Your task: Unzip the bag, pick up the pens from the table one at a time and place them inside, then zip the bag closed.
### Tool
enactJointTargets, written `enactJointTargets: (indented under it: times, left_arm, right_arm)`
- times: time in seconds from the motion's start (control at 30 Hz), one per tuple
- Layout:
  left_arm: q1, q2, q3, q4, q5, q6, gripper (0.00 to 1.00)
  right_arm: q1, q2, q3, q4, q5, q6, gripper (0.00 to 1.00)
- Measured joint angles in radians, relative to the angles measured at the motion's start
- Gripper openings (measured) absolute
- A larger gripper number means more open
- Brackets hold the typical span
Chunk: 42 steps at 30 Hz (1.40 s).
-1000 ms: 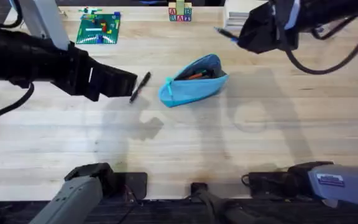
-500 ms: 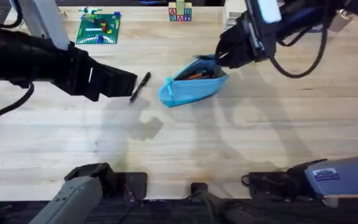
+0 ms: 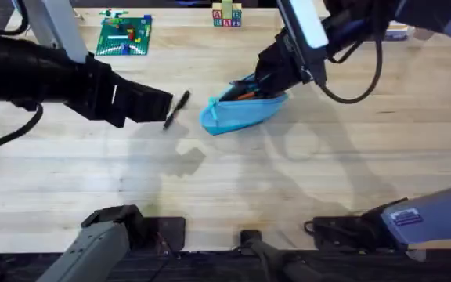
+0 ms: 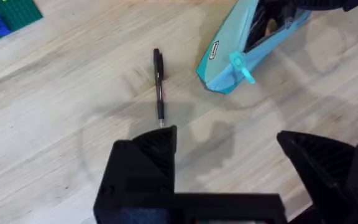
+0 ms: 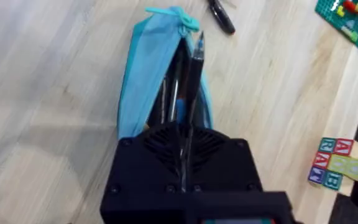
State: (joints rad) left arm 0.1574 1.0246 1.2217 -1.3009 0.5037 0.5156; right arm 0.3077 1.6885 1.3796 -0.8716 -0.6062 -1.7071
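Note:
The light blue bag (image 3: 237, 112) lies unzipped mid-table, its teal pull tab (image 4: 241, 64) at the left end and dark and orange items showing inside. My right gripper (image 3: 271, 78) hangs over the bag's right end, shut on a dark pen (image 5: 194, 62) whose tip points along the open mouth of the bag (image 5: 135, 93). The right gripper (image 5: 182, 134) holds that pen just above the opening. Another black pen (image 3: 177, 109) lies on the table (image 3: 233, 180) left of the bag. My left gripper (image 3: 159, 106) hovers beside this pen (image 4: 159, 84), and the left gripper (image 4: 229, 149) is open with nothing in it.
A green brick plate (image 3: 124, 35) lies at the back left, and alphabet blocks (image 3: 226, 16) stand at the back centre. White items (image 3: 300, 14) sit at the back right. Bare tabletop stretches in front of the bag.
My right arm has swung from the back right down and left to the bag, carrying the pen over its open mouth. The left arm and the lying pen have not moved.

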Motion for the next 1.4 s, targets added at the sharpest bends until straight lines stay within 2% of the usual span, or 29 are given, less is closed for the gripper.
enactJointTargets:
  times: [0.17, 0.83, 0.87, 0.9, 0.93, 1.0, 1.4]
  left_arm:
    - [0.0, 0.0, 0.0, 0.0, 0.0, 0.0, 0.995]
    - [0.0, 0.0, 0.0, 0.0, 0.0, 0.0, 0.995]
    - [0.0, 0.0, 0.0, 0.0, 0.0, 0.0, 0.995]
    - [0.0, 0.0, 0.0, 0.0, 0.0, 0.0, 0.995]
    - [0.0, 0.0, 0.0, 0.0, 0.0, 0.0, 0.995]
    - [0.0, 0.0, 0.0, 0.0, 0.0, 0.0, 0.995]
    - [0.0, 0.0, 0.0, 0.001, -0.002, 0.0, 0.995]
  right_arm:
    - [0.0, 0.059, 0.0, 0.02, 0.032, 0.0, 0.032]
    - [-0.001, 0.153, 0.0, 0.036, 0.045, 0.0, 0.043]
    - [-0.001, 0.153, 0.0, 0.037, 0.044, 0.0, 0.389]
    - [-0.001, 0.153, 0.0, 0.038, 0.044, 0.0, 0.536]
    - [-0.001, 0.153, 0.0, 0.039, 0.044, -0.001, 0.945]
    - [-0.001, 0.153, 0.0, 0.042, 0.044, -0.003, 0.99]
    - [-0.001, 0.133, 0.014, 0.039, 0.046, 0.035, 0.996]
